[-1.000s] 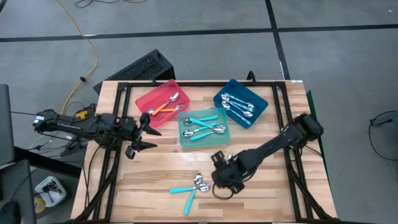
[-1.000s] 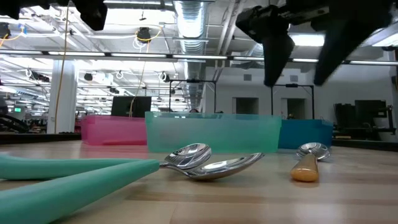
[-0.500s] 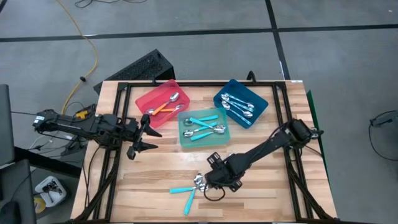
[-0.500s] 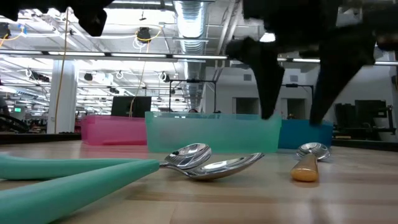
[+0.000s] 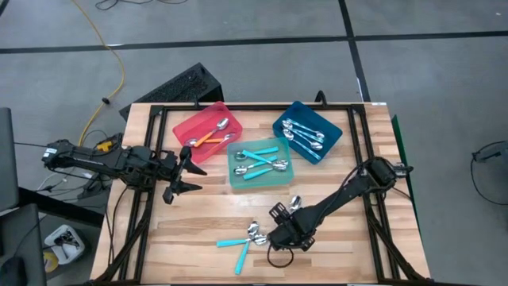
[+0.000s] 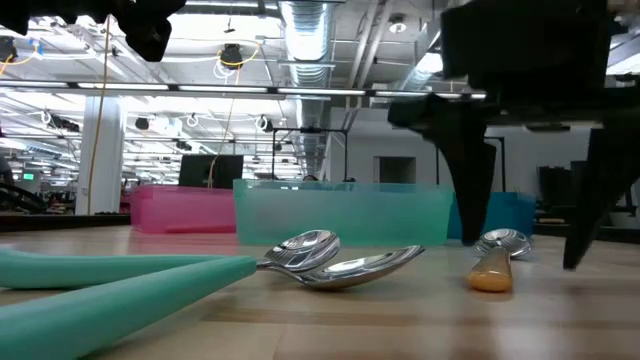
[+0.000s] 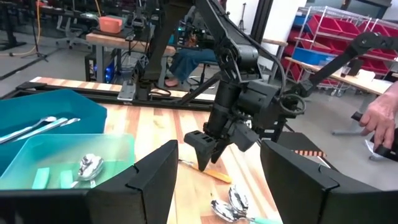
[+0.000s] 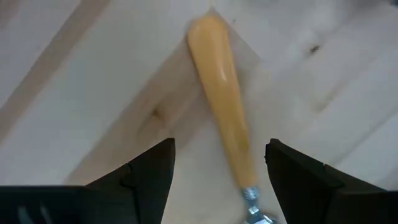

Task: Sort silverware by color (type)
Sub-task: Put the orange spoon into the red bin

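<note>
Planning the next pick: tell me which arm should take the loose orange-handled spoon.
Right. The right gripper hangs open directly over the orange-handled spoon, its handle lying between the fingers in the right wrist view. The left gripper waits open near the red tray, well away from that spoon.

Orange spoon handle (image 8: 221, 99) flat on wooden table (image 8: 81, 93), between spread fingers (image 8: 149, 171) of right gripper (image 8: 219, 171).

no readable text or labels anywhere
</note>
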Controlling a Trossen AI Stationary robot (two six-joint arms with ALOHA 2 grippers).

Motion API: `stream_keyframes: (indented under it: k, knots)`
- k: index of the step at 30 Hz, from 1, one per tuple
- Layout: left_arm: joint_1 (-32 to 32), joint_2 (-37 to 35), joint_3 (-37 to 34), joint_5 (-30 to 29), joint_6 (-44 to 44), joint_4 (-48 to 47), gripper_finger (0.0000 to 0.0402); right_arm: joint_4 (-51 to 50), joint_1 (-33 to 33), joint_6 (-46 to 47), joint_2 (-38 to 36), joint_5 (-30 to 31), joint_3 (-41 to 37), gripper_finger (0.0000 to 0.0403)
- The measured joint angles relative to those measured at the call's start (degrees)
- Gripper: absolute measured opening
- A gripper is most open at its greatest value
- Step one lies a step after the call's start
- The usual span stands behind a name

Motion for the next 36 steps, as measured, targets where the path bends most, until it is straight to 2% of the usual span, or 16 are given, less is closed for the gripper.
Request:
stream_keyframes:
  k: [12,15,19,28,36]
  knots:
    - [-0.01,0.01,-0.01,-0.17,-0.04,-0.85,0.0214,0.2,0.31,1.48,3.86,0.99,0.4,0.0272]
    - [0.0,0.01,0.0,-0.17,-0.05,-0.86,0.0214,-0.09,-0.16,0.1,3.92,-0.93,0.36,0.0264]
    - [-0.02,0.01,-0.02,-0.16,-0.15,-0.89,0.0214,0.0,-1.59,-2.35,3.99,-5.64,0.29,0.024]
    - [-0.02,0.01,0.0,-0.13,-0.21,-2.6,0.0214,0.0,-4.88,-3.29,4.12,-10.08,0.21,0.0197]
    - [-0.02,0.01,-0.02,-0.11,-0.29,-2.65,0.0214,-0.34,-5.69,-0.85,4.12,-10.6,0.14,0.0102]
